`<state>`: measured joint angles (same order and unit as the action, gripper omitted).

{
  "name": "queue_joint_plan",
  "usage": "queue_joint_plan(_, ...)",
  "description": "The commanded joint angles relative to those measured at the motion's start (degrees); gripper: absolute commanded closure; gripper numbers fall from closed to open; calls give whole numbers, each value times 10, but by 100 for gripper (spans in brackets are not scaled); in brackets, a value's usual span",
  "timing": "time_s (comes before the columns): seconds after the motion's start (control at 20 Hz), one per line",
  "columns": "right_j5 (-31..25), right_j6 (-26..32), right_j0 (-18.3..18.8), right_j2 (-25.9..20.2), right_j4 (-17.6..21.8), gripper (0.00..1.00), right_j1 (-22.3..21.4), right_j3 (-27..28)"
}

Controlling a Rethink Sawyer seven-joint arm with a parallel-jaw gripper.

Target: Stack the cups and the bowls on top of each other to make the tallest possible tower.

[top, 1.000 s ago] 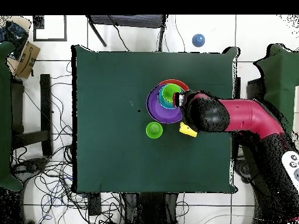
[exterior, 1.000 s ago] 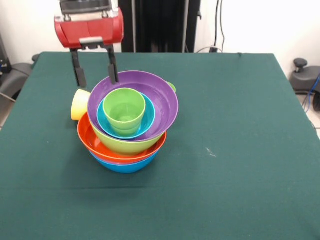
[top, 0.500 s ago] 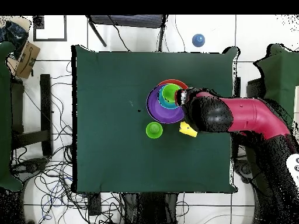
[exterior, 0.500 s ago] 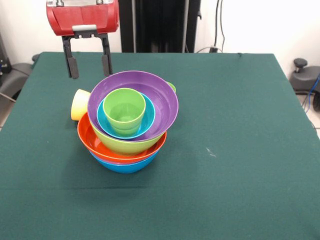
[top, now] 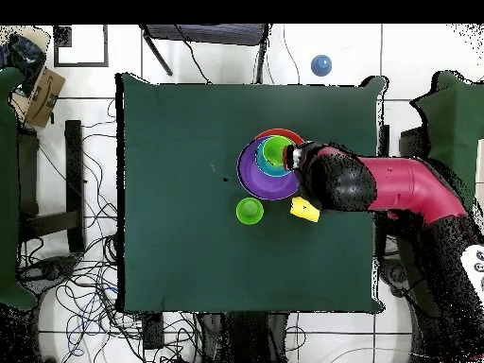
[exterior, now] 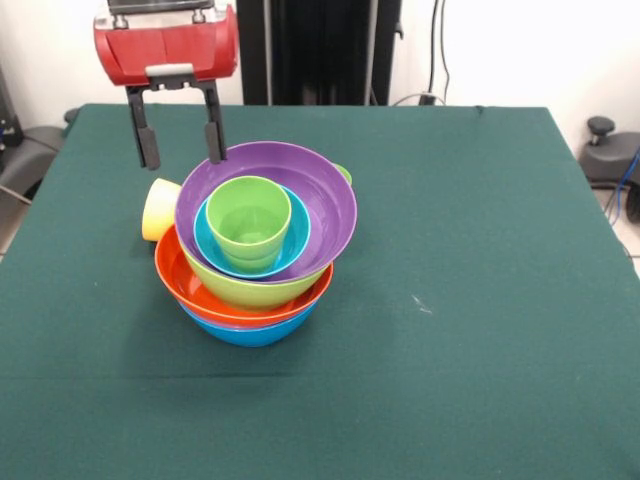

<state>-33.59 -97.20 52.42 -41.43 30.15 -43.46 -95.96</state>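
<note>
The tower stands left of centre on the green table: a blue bowl [exterior: 250,332] at the bottom, then an orange bowl [exterior: 195,290], a lime green bowl [exterior: 250,291], a tilted purple bowl [exterior: 325,205], a small cyan bowl [exterior: 212,250] and a light green cup [exterior: 250,222] upright on top. It also shows in the overhead view [top: 257,170]. A pale yellow cup [exterior: 160,209] lies on its side against the tower's left side, also seen from above [top: 304,210]. My gripper [exterior: 180,140] hangs open and empty above the tower's left edge.
A small green round vessel [top: 249,210] sits on the table beside the tower; from the front only its edge [exterior: 345,173] shows behind the purple bowl. My red arm [top: 402,189] reaches in from the right of the overhead view. Cables lie on the floor around the table.
My gripper has lifted up and a little to the left, away from the purple bowl's rim, then dipped slightly. It stayed open. The tower and the yellow cup have not moved.
</note>
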Motion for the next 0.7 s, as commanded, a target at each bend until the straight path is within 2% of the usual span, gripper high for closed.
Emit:
queue_joint_plan(0.05, -87, 33, -25, 47, 18, 0, 29, 17)
queue_joint_plan(0.7, -85, -45, -50, 71, -26, 0, -102, -88)
